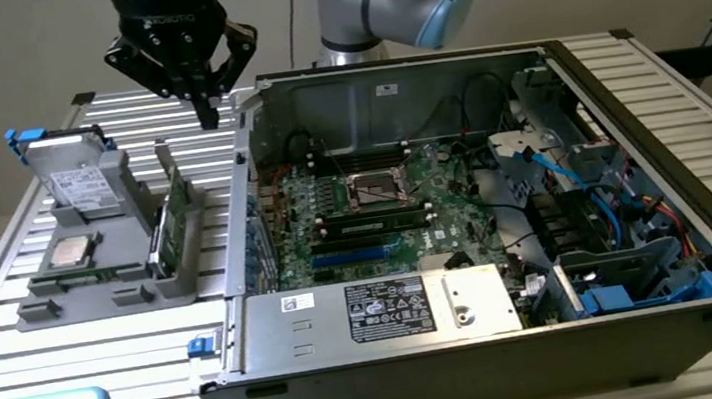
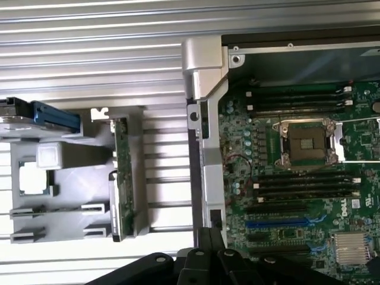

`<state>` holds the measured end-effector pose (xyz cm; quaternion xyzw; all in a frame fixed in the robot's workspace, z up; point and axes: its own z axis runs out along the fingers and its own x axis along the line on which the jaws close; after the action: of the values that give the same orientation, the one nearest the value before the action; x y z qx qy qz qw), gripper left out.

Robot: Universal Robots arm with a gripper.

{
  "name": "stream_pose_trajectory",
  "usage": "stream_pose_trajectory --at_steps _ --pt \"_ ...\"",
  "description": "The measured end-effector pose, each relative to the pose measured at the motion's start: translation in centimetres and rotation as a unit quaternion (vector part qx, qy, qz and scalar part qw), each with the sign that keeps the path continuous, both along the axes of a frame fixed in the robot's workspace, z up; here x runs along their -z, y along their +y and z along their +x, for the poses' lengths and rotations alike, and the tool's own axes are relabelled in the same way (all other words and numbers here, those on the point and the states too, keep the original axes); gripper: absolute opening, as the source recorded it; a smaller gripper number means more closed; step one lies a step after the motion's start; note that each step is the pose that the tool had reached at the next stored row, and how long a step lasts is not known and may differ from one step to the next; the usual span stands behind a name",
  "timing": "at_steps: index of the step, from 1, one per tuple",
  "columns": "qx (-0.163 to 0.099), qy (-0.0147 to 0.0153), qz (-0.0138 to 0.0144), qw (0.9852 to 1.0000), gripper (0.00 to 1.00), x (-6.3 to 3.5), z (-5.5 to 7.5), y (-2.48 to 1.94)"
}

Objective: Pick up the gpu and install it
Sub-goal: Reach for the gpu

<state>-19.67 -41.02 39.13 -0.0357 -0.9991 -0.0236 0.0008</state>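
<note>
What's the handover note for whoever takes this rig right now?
Gripper: shut, holding nothing, hanging in the air above the gap between the grey plastic holder tray and the open black computer case.
Slim flat green-edged gpu card: standing on edge in a slot of the holder tray, on the side nearest the case, untouched.
Done: nothing visible yet; the card is not picked up.
Left: the pick-up and the install into the case.
</note>
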Motion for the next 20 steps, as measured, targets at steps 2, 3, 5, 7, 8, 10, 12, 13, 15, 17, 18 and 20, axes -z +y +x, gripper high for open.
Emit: stream_pose_trajectory --at_steps 2,3,5,7,8,10,12,13,15,17,18,20 --pt "0.000 0.0031 0.0000 1.0000 0.11 0.07 -0.7 -0.02" --pt "0.000 0.0049 0.0000 1.0000 0.11 0.12 -1.1 -0.02" --pt "0.000 0.0084 0.0000 1.0000 0.11 0.25 -1.8 -0.02" --pt "0.000 0.0112 0.0000 0.9999 0.11 0.37 -2.5 -0.01" --pt "0.000 0.0125 0.0000 0.9999 0.11 0.43 -3.0 -0.01" --pt "0.000 0.0138 0.0000 0.9999 0.11 0.50 -3.8 -0.02" --pt "0.000 0.0145 0.0000 0.9999 0.11 0.51 -4.4 -0.02" --pt "0.000 0.0145 0.0000 0.9999 0.11 0.51 -4.7 -0.01" --pt "0.000 0.0145 0.0000 0.9999 0.11 0.51 -5.4 -0.02" --pt "0.000 0.0145 0.0001 0.9999 0.11 0.51 -6.3 -0.02" --pt "0.000 0.0145 0.0000 0.9999 0.11 0.51 -6.8 -0.01" --pt "0.000 0.0145 0.0000 0.9999 0.11 0.51 -7.7 -0.02"
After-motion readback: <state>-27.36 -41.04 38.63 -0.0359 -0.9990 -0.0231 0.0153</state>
